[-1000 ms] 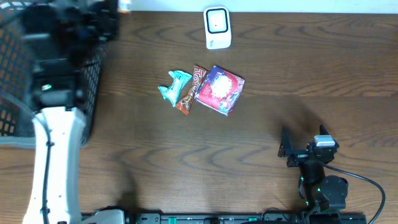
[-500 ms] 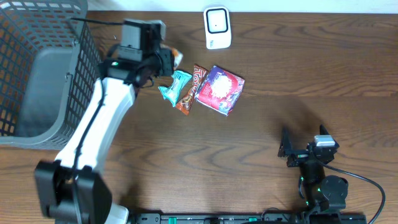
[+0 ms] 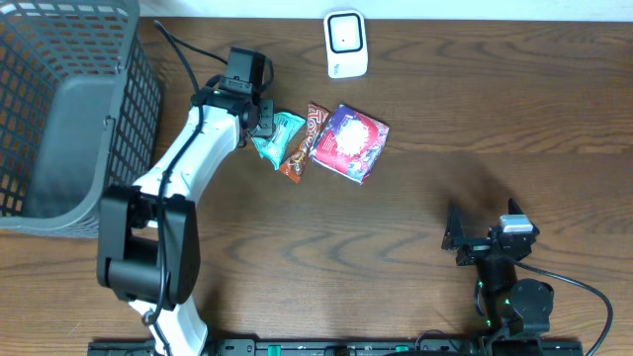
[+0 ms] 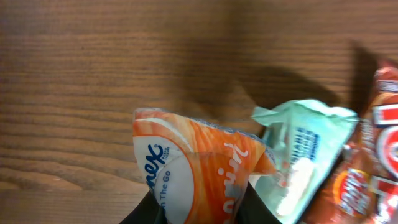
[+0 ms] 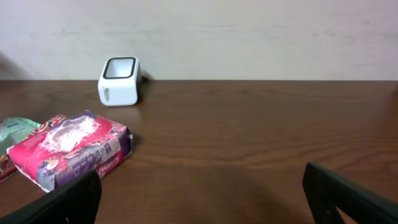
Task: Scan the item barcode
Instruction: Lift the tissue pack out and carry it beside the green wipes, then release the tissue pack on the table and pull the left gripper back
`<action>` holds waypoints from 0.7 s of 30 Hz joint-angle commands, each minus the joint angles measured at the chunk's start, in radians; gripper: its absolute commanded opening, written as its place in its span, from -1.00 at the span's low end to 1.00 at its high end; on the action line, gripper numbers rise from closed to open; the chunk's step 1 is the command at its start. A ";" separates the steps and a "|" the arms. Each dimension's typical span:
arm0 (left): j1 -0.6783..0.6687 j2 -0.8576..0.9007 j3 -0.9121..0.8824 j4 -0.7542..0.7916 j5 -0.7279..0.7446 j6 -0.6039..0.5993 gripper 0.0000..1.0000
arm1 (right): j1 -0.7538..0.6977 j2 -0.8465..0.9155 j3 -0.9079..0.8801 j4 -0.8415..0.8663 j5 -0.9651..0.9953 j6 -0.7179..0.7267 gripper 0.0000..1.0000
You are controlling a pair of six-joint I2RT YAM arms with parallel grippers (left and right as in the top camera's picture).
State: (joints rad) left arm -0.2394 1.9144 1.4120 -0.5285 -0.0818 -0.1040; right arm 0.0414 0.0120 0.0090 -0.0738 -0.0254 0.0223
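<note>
The left gripper (image 3: pixel 257 117) is pinched narrow on an orange-and-white tissue pack (image 4: pixel 199 168). In the wrist view the pack stands between the two dark fingers (image 4: pixel 146 213), with its printed face toward the camera. A second ago the left arm (image 3: pixel 188 163) was a blur over the wire basket (image 3: pixel 30 59) at the far left. Half a second ago it had swung out over the tabletop (image 3: pixel 445 109), with the pack showing orange at its tip. Now it reaches further in, and the gripper sits just beside the left edge of the teal packet (image 3: pixel 277 136). The pack is mostly hidden under the gripper from overhead, and I cannot tell whether it touches the wood. It is apart from the white barcode scanner (image 3: pixel 345 44), which stands near the far edge of the tabletop, beyond the row of items. The teal packet, the brown-orange snack bar (image 3: pixel 302 148) next to it and the pink-and-purple packet (image 3: pixel 349 141) lie touching in a row, exactly where they were in both earlier frames. The scanner has not moved either. The right gripper (image 3: pixel 482 229) stays parked low at the near right, jaws spread wide with nothing between them, unchanged throughout.
</note>
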 commanded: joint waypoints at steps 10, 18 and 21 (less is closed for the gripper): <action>0.032 0.157 -0.001 0.093 -0.045 -0.044 -0.85 | 0.000 -0.005 -0.003 -0.002 0.008 0.014 0.98; 0.023 0.157 -0.001 0.036 0.195 -0.043 -0.85 | 0.000 -0.005 -0.003 -0.002 0.008 0.014 0.98; 0.022 0.151 -0.001 0.016 0.255 -0.043 -0.85 | 0.000 -0.005 -0.003 -0.002 0.008 0.014 0.99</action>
State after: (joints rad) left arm -0.2111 2.0621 1.4147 -0.4755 0.0296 -0.1379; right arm 0.0414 0.0120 0.0090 -0.0738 -0.0254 0.0223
